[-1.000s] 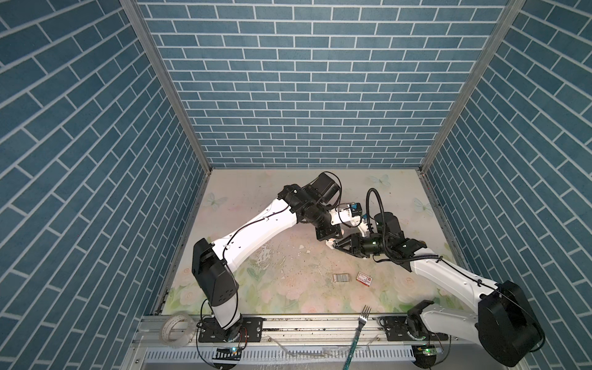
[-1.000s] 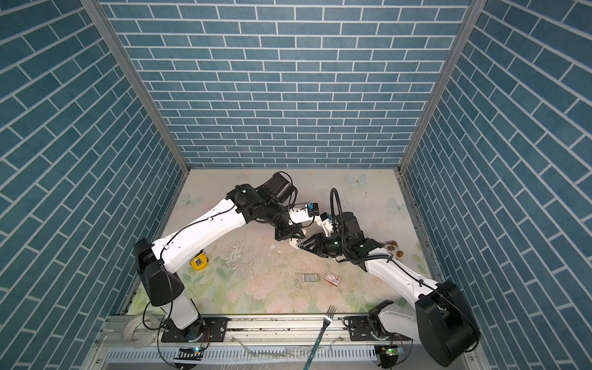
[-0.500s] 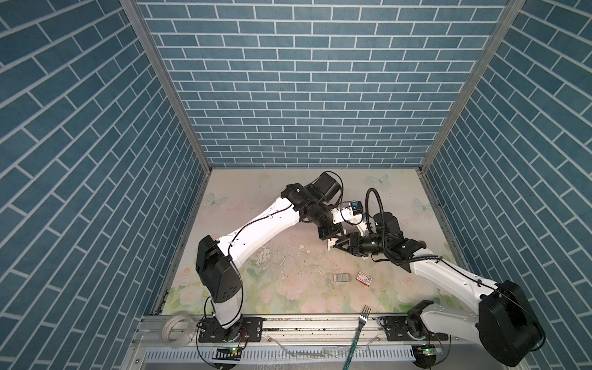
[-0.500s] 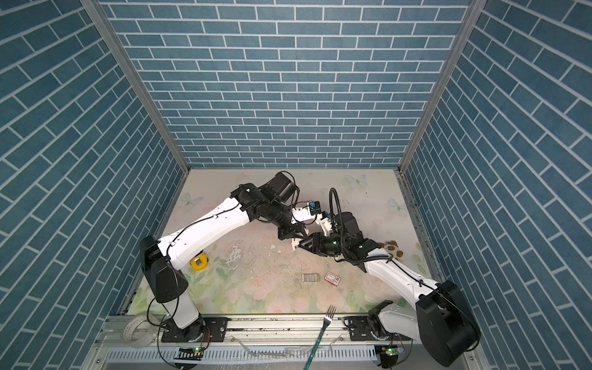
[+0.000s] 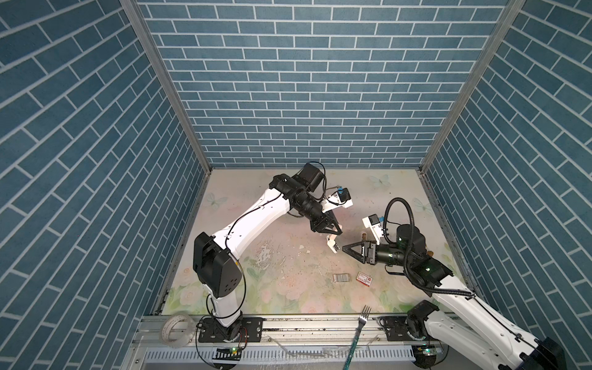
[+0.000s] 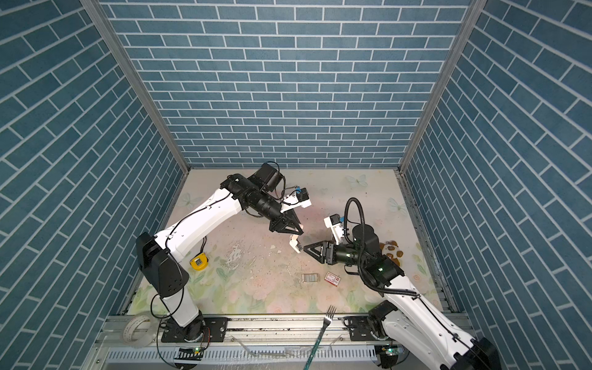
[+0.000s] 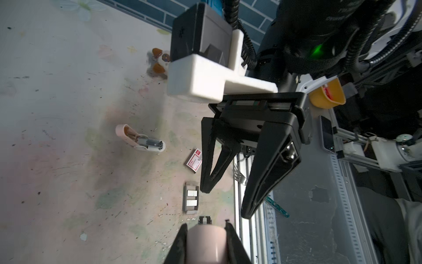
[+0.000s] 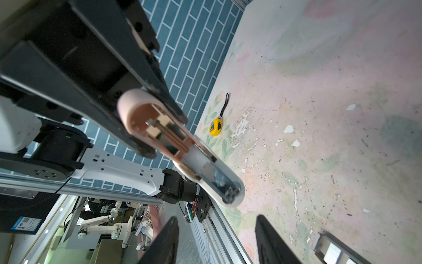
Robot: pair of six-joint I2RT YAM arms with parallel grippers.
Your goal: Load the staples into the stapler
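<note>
Staples [image 7: 192, 193] lie in their pale tray [image 7: 190, 211] on the surface, toward its front edge and right of the middle, just beside the white-and-red box [image 7: 194, 160]; the left gripper [image 5: 336, 230] has its jaws clenched on the pink end of the open stapler [image 5: 333, 246], held clear of the surface; the right gripper [image 5: 344, 248], jaws released and empty, points at the stapler's white end, near but apart.
</note>
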